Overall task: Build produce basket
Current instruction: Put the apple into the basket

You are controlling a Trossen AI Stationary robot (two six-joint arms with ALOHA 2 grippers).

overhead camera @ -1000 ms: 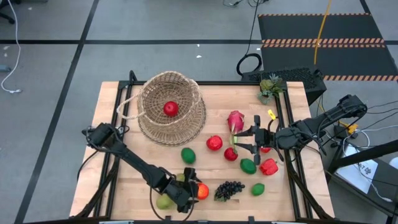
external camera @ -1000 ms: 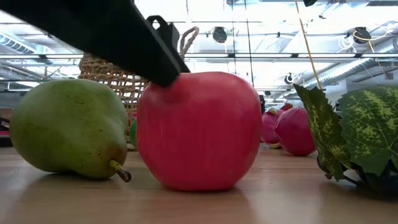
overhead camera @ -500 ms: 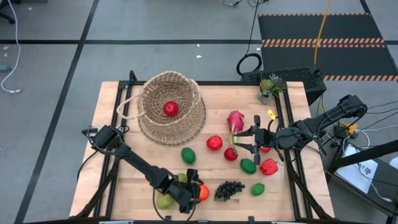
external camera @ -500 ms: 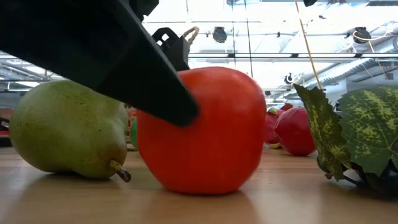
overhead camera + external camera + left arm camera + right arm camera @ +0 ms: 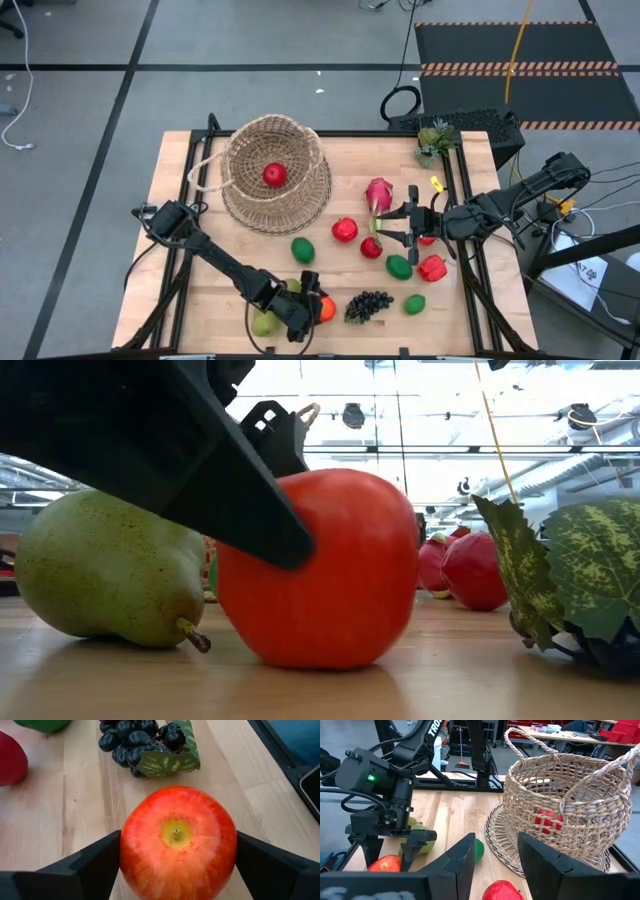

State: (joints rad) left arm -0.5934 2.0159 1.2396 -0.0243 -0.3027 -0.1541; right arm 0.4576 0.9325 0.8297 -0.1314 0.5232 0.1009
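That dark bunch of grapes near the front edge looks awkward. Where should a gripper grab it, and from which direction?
Probably from straight above, fingers closing across the narrow width of the grape bunch. It lies flat on the table as a low, lumpy cluster, so a sideways approach would likely just push it. Its leaf looks too thin to hold. The apple in the left gripper sits close beside it.

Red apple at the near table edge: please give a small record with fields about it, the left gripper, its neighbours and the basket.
apple: red apple, on the table
left gripper: fingers on both sides of the apple
neighbours: pear beside it, grape bunch further along
basket: holds one red fruit
right gripper: waits, empty
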